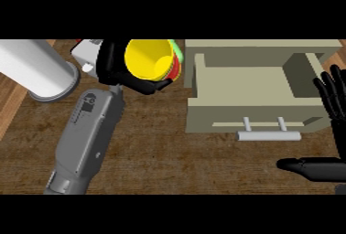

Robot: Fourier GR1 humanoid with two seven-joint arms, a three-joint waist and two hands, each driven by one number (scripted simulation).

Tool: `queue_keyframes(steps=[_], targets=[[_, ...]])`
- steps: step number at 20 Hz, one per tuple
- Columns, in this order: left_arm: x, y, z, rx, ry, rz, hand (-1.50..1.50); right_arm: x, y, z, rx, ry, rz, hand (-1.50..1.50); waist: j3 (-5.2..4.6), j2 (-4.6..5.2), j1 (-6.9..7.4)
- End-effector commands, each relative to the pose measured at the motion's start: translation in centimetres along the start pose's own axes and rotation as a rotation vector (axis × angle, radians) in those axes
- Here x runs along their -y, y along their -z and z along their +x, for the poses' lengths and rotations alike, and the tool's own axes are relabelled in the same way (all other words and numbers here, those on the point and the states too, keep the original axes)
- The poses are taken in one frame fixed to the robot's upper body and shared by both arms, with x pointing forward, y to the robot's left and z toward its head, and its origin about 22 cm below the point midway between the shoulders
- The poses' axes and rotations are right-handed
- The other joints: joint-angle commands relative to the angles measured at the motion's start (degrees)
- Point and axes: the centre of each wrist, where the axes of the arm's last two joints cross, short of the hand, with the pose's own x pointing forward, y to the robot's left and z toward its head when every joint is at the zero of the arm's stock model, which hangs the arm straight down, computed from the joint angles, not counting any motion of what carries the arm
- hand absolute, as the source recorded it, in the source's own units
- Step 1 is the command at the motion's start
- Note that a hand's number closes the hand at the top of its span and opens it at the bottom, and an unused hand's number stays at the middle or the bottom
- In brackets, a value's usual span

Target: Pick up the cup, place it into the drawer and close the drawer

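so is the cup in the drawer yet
No, the cup is held in the left hand to the left of the open drawer, not inside it.

One cup (150,59), one open drawer (251,93) with one handle (268,135). One white cylinder (37,68) lies at the left. Two hands show: left hand (111,64) and right hand (332,132).

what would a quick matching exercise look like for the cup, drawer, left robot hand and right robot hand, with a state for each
Things:
1. cup
2. drawer
3. left robot hand
4. right robot hand

States:
A. pulled open, nothing inside
B. open, resting at the view's right edge
C. yellow, held above the counter
D. curled round the cup

Pairs: 1-C, 2-A, 3-D, 4-B
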Motion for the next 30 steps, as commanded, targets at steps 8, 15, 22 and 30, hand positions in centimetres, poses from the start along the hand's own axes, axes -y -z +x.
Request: queue_keyframes(steps=[8, 15, 22, 30], targets=[[8.6, 6.3, 1.9, -0.076, 0.077, -0.008, 1.5, -1.9, 0.6, -0.9, 0.002, 0.0, 0.014, -1.5, 0.0, 0.43, -1.4], [9.9, 7.3, 0.9, -0.191, 0.054, 0.004, 1.5, -0.4, 1.2, 0.2, -0.004, 0.003, 0.026, -1.5, -0.01, 0.46, -1.82], [10.7, 7.2, -0.6, -0.247, 0.106, -0.02, 1.5, -0.8, 0.6, -1.2, 0.012, 0.001, 0.055, -1.5, 0.01, 0.64, -2.36], [11.2, 5.8, -2.3, -0.347, 0.237, -0.024, 1.5, 0.0, 0.5, 0.1, 0.021, 0.011, 0.062, -1.5, 0.04, 0.93, -4.23]])
